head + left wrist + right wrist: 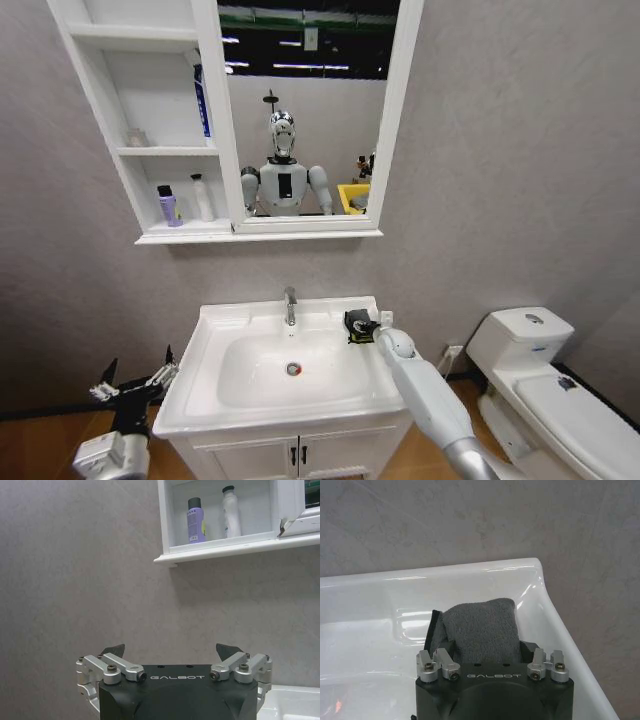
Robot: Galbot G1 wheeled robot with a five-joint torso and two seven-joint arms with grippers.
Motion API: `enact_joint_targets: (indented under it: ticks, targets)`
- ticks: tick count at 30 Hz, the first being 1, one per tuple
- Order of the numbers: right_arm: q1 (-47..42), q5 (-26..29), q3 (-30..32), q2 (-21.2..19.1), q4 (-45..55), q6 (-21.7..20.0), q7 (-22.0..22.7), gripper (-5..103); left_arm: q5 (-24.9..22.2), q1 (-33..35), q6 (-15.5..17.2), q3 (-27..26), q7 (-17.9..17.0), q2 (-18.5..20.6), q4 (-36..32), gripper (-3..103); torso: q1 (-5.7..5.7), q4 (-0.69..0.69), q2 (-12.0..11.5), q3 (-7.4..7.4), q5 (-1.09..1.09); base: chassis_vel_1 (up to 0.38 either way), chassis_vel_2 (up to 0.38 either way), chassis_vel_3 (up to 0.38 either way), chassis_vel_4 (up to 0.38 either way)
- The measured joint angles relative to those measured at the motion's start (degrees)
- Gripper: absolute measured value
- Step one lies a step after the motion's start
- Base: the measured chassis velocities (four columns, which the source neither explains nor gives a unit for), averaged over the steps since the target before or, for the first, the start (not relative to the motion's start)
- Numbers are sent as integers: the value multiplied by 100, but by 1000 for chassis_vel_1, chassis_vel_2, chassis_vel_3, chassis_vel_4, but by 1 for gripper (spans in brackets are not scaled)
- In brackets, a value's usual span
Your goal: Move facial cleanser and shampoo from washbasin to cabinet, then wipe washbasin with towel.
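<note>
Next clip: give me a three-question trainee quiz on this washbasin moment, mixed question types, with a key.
1. True or false: the purple bottle and the white bottle stand on the lowest shelf of the white open-shelf cabinet.
2. Which gripper is at the small dark-grey folded towel? A) left B) right
3. Fill in: the towel lies on the back right corner of the white ceramic ____.

Key: 1 true. 2 B: the right gripper is at it, while the left gripper hangs open beside the basin's left edge. 3 washbasin.
</note>
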Motion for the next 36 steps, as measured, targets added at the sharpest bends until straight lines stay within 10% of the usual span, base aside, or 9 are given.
enact_joint_targets:
  ticks: [21, 29, 36]
  targets:
    - [-401, 291, -22, -119, 1015, -60, 334, 2, 15, 80, -1, 45, -40, 7, -164, 100, 0, -1, 0, 0, -1, 0, 0, 0, 0]
    - [-1211, 1204, -662, -65, 2841, -572, 1810, 2, 82, 71, -1, 167, -62, -6, -166, 100, 0, 1, 0, -1, 0, 0, 0, 0, 0]
    - [-1618, 1328, -826, 124, 2805, -731, 2243, 2, 78, 141, 1, 168, -71, 23, -223, 100, -1, -1, 0, -1, 0, 0, 0, 0, 0]
